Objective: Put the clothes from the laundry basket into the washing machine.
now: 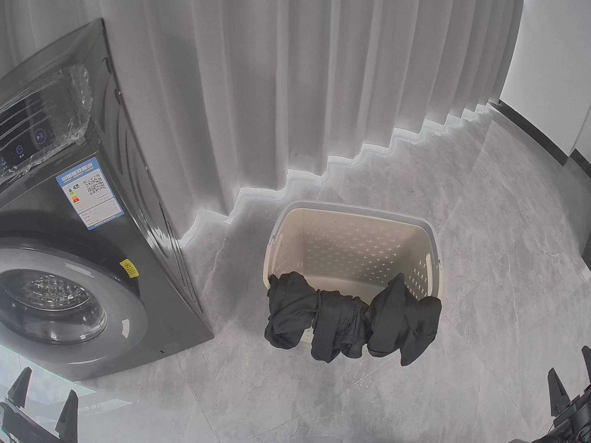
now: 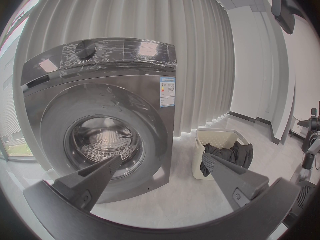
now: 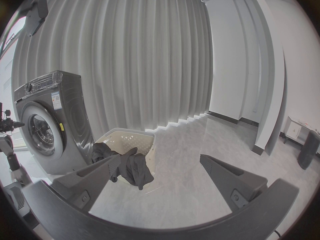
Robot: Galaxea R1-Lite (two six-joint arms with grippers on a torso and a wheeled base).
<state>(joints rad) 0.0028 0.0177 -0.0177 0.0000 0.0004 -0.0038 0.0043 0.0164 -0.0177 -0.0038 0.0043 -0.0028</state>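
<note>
The left gripper (image 1: 48, 384) is hanging low at the robot's left, in front of the washing machine (image 1: 92, 241). Its two fingers are standing wide apart and are gripping nothing. The right gripper (image 1: 569, 363) is hovering low at the robot's right, over bare floor (image 1: 492, 247). It too is spread wide and is carrying nothing, and it is sitting well apart from the laundry basket (image 1: 357, 209).

Between the two arms and farther out, the clothes (image 1: 345, 321) are lying as a dark, bunched bundle. They are draping over the basket's near rim, partly inside and partly hanging down the outer wall toward the floor. The cream, perforated basket is standing upright on the floor, just to the right of the washing machine and near the foot of the white curtain (image 1: 308, 63).

The grey washing machine is facing the robot with its round front door (image 1: 55, 306) showing the drum. Clear film (image 1: 46, 109) is covering its control panel — and a blue-edged label (image 1: 89, 192) is sticking to the front above the door.
</note>
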